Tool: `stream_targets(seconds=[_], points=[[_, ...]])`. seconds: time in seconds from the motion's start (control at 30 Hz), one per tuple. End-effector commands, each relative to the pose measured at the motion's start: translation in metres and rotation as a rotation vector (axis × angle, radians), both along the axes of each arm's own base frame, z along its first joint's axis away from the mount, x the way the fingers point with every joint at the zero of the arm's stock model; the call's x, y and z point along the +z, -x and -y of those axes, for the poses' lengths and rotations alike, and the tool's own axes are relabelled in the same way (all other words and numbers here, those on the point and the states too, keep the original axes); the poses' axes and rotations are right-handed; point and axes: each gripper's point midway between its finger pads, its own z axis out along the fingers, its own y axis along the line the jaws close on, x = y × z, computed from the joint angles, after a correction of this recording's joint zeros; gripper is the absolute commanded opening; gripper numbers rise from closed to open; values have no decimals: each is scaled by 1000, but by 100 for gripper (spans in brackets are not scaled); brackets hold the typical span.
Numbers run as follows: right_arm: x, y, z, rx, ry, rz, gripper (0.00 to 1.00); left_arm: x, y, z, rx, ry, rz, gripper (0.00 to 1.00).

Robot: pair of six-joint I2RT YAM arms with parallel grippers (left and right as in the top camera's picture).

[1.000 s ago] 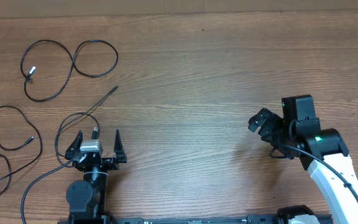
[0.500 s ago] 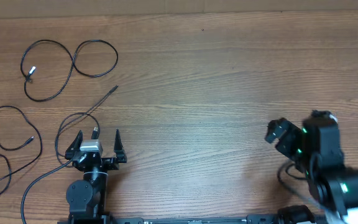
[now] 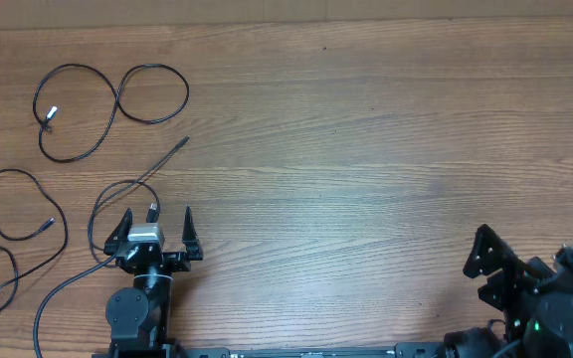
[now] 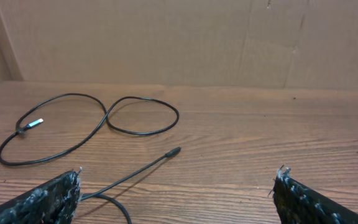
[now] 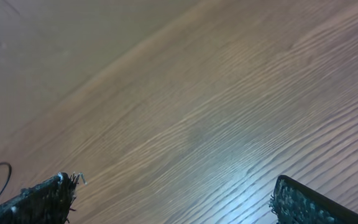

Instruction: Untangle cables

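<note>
Three cables (image 3: 117,99) lie as loose, separate loops on left of table (image 3: 366,149). Nearest cable (image 3: 163,160) runs diagonally, just ahead of left gripper (image 3: 157,212), jaws wide, empty. Right gripper (image 5: 169,182), likewise wide, well apart; left arm nearer.

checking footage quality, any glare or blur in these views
Overhead: evenly lit, cables sharp. Left wrist: also crisp, no glare. Right wrist: softer focus, with a pale glare patch on the wooden table near the bottom.

matte black fingers (image 4: 48,202), frayed whitish tips
</note>
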Motion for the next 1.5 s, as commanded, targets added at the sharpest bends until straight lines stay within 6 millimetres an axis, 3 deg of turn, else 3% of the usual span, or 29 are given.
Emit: stream_targets(seconds=[0.0,0.27,0.5,0.7,0.9,1.1,1.47], points=[[4,4,7,-5,73,38,100,0,0,-4,22,16,8,100],[33,-14,-8,133,195,174,100,0,0,-4,22,16,8,99],[37,-28,-14,167,233,286,100,0,0,-4,22,16,8,100],[44,-54,-15,160,238,434,100,0,0,-4,22,16,8,99],[26,-76,-20,192,239,529,100,0,0,-4,22,16,8,100],[6,-80,-20,202,242,554,100,0,0,-4,22,16,8,100],[-12,-84,-19,200,246,571,100,0,0,-4,22,16,8,100]])
